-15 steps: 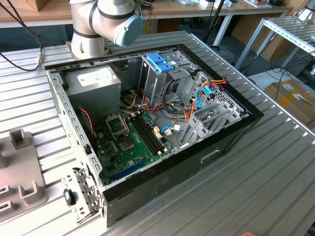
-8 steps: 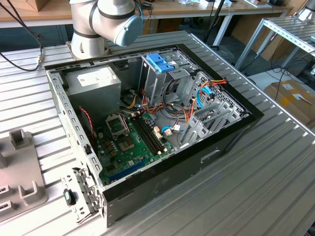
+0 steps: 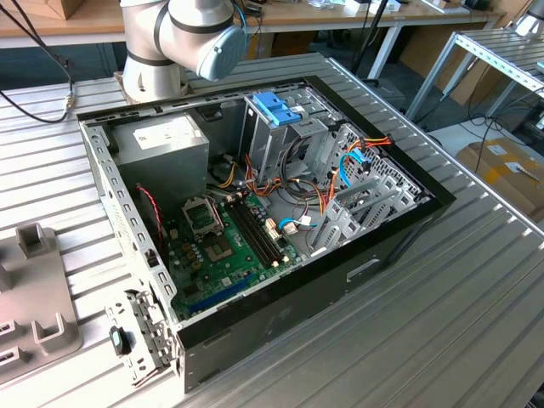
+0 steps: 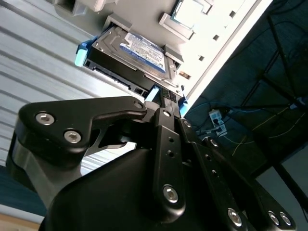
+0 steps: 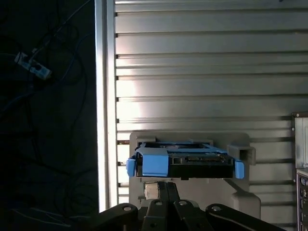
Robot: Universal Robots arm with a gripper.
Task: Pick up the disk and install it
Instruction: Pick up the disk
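Close beside the disk (image 5: 192, 166) on its grey holder (image 5: 243, 195), the claw (image 5: 166, 186), fully shut.

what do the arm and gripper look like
In the exterior view the arm has rounded silver-grey joints with a light blue end cap. In the second wrist view the gripper is matte black, built of flat hinged links dotted with silver screw heads.

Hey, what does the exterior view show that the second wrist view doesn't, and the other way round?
Exterior view: the open computer case, its motherboard, the drive cage and the arm's base. Second wrist view: the disk, label showing, lying in a grey holder, with the gripper close to its near edge. Both: the ribbed metal table.
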